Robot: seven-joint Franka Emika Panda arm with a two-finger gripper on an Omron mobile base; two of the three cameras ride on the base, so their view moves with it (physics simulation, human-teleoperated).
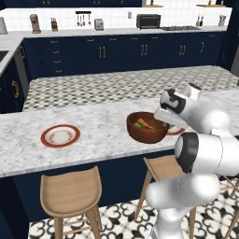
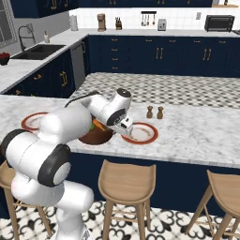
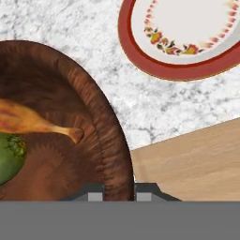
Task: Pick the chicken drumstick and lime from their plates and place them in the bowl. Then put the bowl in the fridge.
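Bowl (image 3: 105,140) held above marble counter (image 3: 93,28), chicken drumstick (image 3: 33,119) and lime (image 3: 9,157) inside, gripper (image 3: 119,192) clamped on bowl's rim, plate (image 3: 183,42) just beside.

Three wooden stools (image 1: 70,191) beneath marble counter (image 1: 102,135), toaster oven (image 1: 148,21) behind
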